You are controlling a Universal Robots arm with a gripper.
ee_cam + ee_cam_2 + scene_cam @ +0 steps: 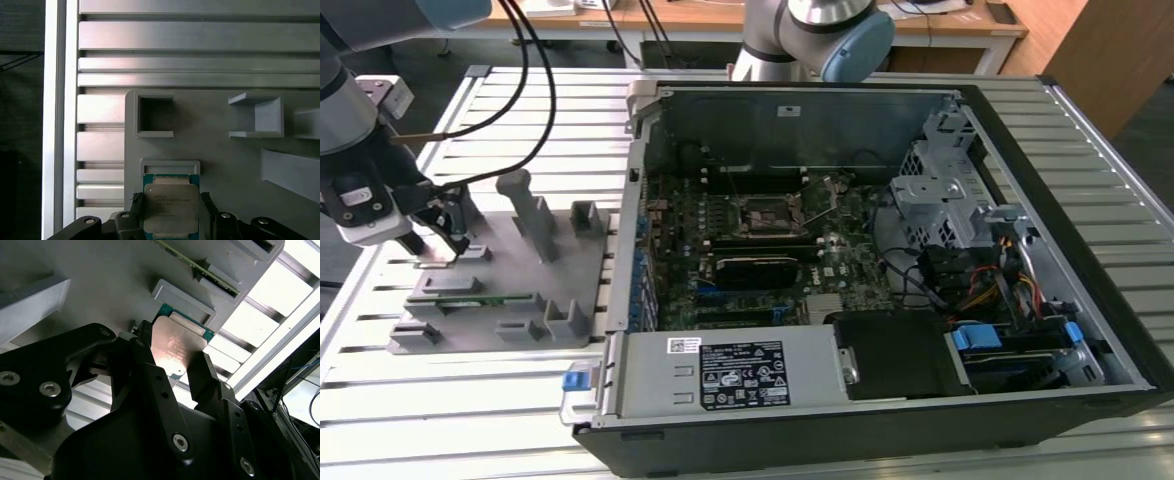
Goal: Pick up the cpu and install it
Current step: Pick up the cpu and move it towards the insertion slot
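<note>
Table (400,400) of metal slats carries everything. PC case (787,125) lies open on it w/ motherboard (847,255) exposed. Grey fixture block (500,255) w/ upright posts sits just beside the case, on the exterior view's left. Black-framed socket (767,213) near the board's centre looks empty, no chip seated, as far as the exterior view shows.

Gripper (438,242) hangs at block level over the block's outer corner, well apart from the socket. In both wrist views the jaws stand narrowed to chip width, 1 finger (202,375) at each of 2 opposite edges of the cpu (170,210). They appear to touch it, so this reads as clamped on the chip.

The cpu lies flat, silver top up, held above a small bracket (170,166) of the block. It looks already lifted a little, tho can't be sure.

Progress est.: reach + grasp done, so about 1 of 3 steps. Left: carry to the case, seat in the socket.
</note>
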